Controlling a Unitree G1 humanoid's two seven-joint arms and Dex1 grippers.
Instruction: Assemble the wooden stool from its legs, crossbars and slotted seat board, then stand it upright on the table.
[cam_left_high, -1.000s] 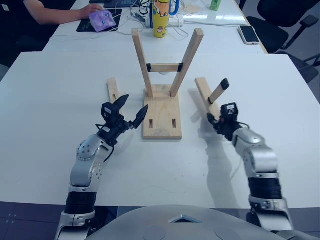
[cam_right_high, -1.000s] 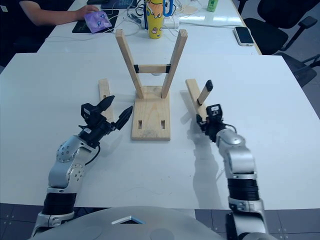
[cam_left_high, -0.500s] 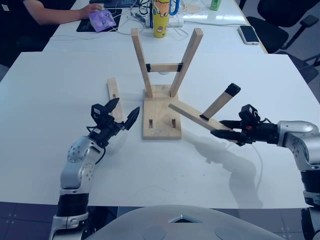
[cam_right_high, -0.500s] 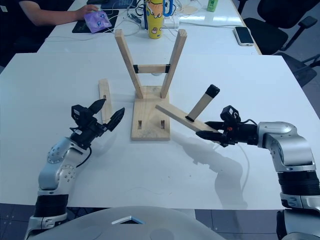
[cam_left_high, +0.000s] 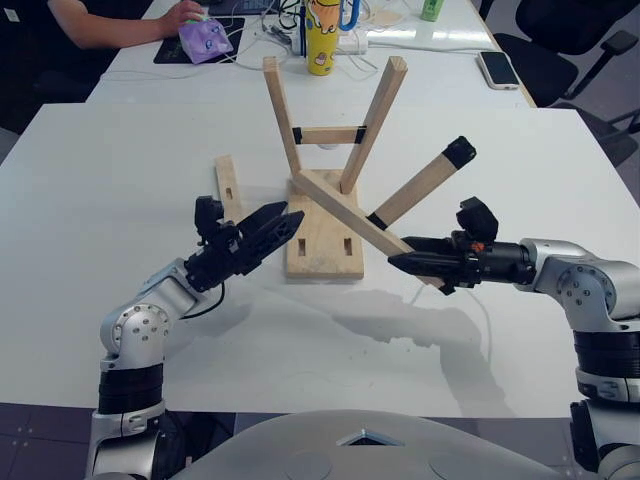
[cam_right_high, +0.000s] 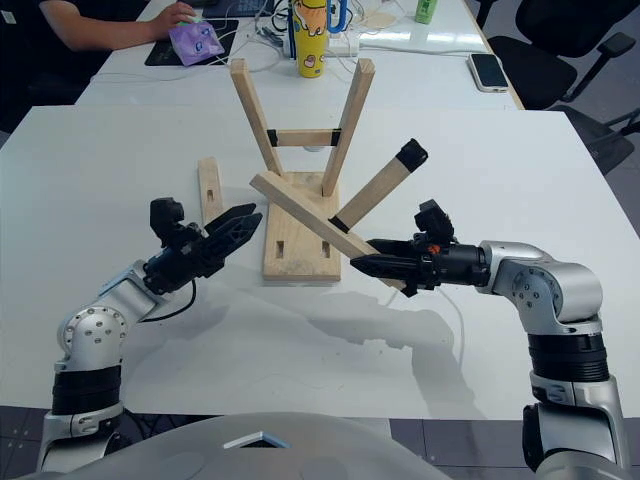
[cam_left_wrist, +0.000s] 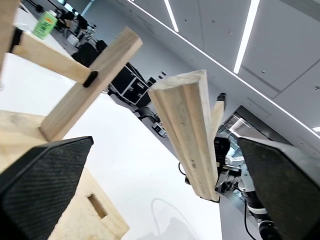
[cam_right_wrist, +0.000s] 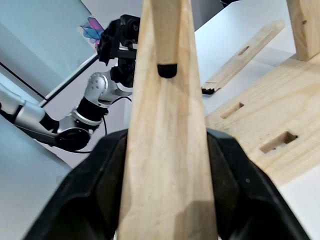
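One slotted seat board (cam_left_high: 325, 252) lies flat at mid desk (cam_left_high: 110, 190), with its two near slots unfilled. Upright leg pair (cam_left_high: 284, 125) stands splayed in its far end, joined by a crossbar (cam_left_high: 330, 135). Second leg (cam_left_high: 338, 207), with a black-capped crossbar stub (cam_left_high: 422, 182) angling up from it, hangs tilted across the board. Right end effector (cam_left_high: 402, 262) pinches that leg's lower end. Left end effector (cam_left_high: 288, 215), fingers spread, hovers at the board's left edge, near the leg's raised end but apart from it. Loose leg (cam_left_high: 227, 185) lies flat left of the board. Yellow cup (cam_left_high: 321, 40) and phone (cam_left_high: 497, 69) sit on the far desk.
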